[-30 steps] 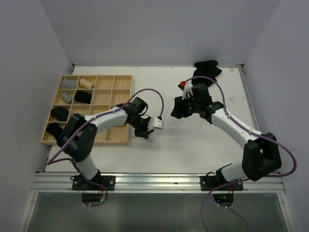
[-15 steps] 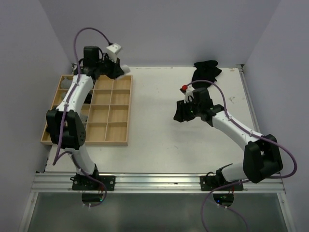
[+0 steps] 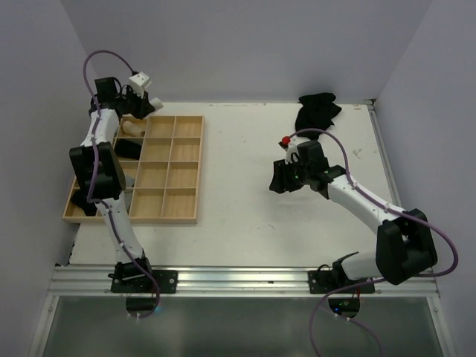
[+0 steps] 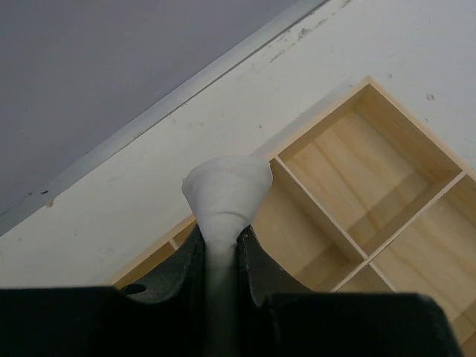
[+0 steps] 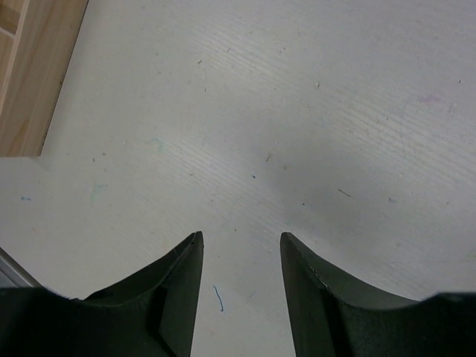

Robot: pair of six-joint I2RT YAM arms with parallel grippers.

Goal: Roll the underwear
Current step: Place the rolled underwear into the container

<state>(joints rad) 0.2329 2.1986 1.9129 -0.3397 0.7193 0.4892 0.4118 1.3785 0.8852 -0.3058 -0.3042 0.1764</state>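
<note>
**Left wrist: white roll held over the tray's far corner**

Left gripper point(image 4: 223, 239) is clamped on a pale white, tightly wound cloth roll of underwear point(image 4: 227, 187), whose cap flares above the black fingers; beneath it lies the light wooden grid tray point(image 4: 320, 207), smooth, thin-walled, square-celled; which cell is meant I cannot tell. Risks: the limp knit may spring loose on release; the roll may straddle a divider or tip over the far rim. Right gripper point(image 5: 240, 238) hovers parted and empty over the scuffed white table point(image 3: 238, 149); a crumpled black heap of underwear point(image 3: 318, 110) sits at the table's far edge.

Tray point(image 3: 182, 176) left on table point(image 3: 238, 149), underwear pile point(image 3: 317, 111) far right
</note>
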